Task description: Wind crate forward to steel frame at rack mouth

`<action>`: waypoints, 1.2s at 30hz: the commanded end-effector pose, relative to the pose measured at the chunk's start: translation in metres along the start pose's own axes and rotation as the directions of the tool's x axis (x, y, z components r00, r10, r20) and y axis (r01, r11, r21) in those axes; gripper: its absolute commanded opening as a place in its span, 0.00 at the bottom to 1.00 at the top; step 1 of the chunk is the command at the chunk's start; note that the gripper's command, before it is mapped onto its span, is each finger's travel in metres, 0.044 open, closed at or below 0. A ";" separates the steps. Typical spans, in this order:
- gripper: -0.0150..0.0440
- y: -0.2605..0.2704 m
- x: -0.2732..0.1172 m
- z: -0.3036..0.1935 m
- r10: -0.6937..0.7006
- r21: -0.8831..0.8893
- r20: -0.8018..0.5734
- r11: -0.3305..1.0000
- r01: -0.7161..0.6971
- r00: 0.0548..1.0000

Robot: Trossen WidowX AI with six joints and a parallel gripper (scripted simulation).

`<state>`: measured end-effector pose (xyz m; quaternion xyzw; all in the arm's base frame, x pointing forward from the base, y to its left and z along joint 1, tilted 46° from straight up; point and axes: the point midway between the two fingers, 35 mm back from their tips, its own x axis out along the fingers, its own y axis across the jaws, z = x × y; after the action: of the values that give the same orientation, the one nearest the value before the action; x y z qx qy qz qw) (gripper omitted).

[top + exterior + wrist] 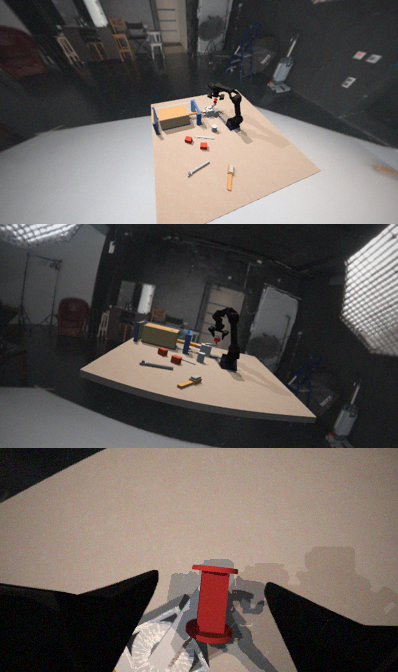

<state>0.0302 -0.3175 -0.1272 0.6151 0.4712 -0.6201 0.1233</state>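
Note:
The winch (209, 112) (205, 350) (159, 646) carries a handle whose upright red grip (215, 101) (217, 340) (214, 604) stands above the light crank arm. My gripper (216, 97) (218, 336) (211, 581) is open and empty, above the red grip; in the wrist view the grip shows between the spread fingers. The crate (173, 112) (159, 336) sits flat in the cubby. An orange strap (195, 113) (187, 343) runs from it to the winch. A gap shows between the crate's front and the blue mouth frame (200, 119) (187, 343). The key and its hole are hidden.
A grey cylinder (214, 128) (201, 358) stands near the winch. Two red blocks (188, 139) (203, 145) and a pale bar (204, 137) lie in front of the cubby. A grey wrench-like tool (199, 168) (157, 366) and a yellow-handled tool (229, 182) (185, 384) lie farther forward.

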 end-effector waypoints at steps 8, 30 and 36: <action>1.00 -0.001 0.016 -0.009 0.002 0.004 -0.005 1.000 -0.002 1.000; 0.38 -0.002 0.022 -0.012 0.001 -0.001 -0.001 1.000 -0.001 1.000; 0.25 -0.002 0.022 -0.012 0.001 -0.001 -0.001 1.000 -0.001 1.000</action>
<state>0.0316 -0.2988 -0.1432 0.6149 0.4715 -0.6199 0.1239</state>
